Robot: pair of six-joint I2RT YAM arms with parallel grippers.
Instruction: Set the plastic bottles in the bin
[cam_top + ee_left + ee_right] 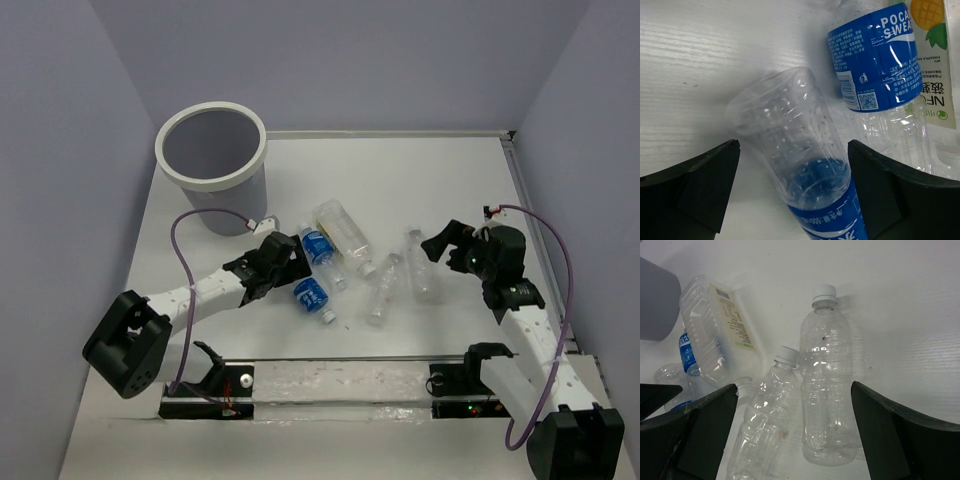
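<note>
We see the bin (225, 205) upright at the far left of the table (430, 180). All five bottles lie on their sides on the tabletop to its right, outside it. The left arm runs low from its base up and right, forearm nearly flat, with the left gripper (296, 266) pointed at the bottle cluster. Its fingers are spread wide and grip nothing. In the left wrist view the near blue-labelled bottle (795, 145) lies between the jaws with a gap on each side. The far blue-labelled bottle (875, 60) sits just beyond it, against the wider yellow-labelled bottle (935, 60). Next right are the two slim clear ones: the left slim bottle (383, 290), then the right slim bottle (424, 268), close together with their caps toward the far side. The right arm rises from its base at the near right, and its wrist is bent leftward. The right gripper (445, 250) is just beside the right slim bottle, fingers released and wide, holding nothing. The right wrist view frames both slim bottles between its jaws, and there is no contact.
</note>
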